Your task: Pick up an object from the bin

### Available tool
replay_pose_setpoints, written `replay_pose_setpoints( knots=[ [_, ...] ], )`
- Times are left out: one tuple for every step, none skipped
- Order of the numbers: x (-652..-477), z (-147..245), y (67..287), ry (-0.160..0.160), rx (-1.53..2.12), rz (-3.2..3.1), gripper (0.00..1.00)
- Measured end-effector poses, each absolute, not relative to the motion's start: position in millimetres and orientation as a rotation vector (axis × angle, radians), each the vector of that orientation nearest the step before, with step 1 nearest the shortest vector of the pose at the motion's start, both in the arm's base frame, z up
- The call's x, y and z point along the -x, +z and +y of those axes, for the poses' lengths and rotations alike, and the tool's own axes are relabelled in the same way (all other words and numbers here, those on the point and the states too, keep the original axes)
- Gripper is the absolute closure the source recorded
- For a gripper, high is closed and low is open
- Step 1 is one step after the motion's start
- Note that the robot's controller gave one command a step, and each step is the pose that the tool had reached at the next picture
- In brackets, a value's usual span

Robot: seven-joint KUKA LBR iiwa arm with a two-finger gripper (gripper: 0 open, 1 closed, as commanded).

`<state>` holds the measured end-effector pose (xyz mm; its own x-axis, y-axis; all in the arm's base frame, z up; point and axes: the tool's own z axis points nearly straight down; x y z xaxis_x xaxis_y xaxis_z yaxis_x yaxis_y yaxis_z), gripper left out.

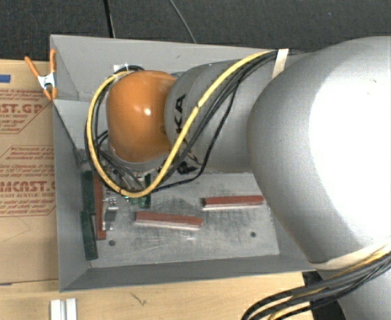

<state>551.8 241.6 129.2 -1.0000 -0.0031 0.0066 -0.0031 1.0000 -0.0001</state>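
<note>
The end effector [111,209] sits low at the left side of the grey bin [182,253], close to the left wall. Just beside it, on its left, a red-brown strip [99,209] stands on edge along that wall, with a dark green strip [89,227] next outboard. Contact between end effector and red-brown strip cannot be confirmed. Whether the end effector is spread or closed cannot be told, as the wrist covers it. On the bin floor lie a nearer bar [167,220], red-brown and flat, just right of the end effector, and a farther bar [232,203] of the same kind beyond it. The arm [315,145] enters from the right and angles down leftward, with the orange cover [139,115] uppermost and cables [182,139] looped round the wrist
</note>
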Motion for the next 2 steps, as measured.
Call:
replay_pose_setpoints(
  knots=[
    [-554.2,241,134,-0.002,-0.001,-3.142,0.0],
    [-540.2,201,92,-0.002,-0.119,-3.142,0.0]
  ],
)
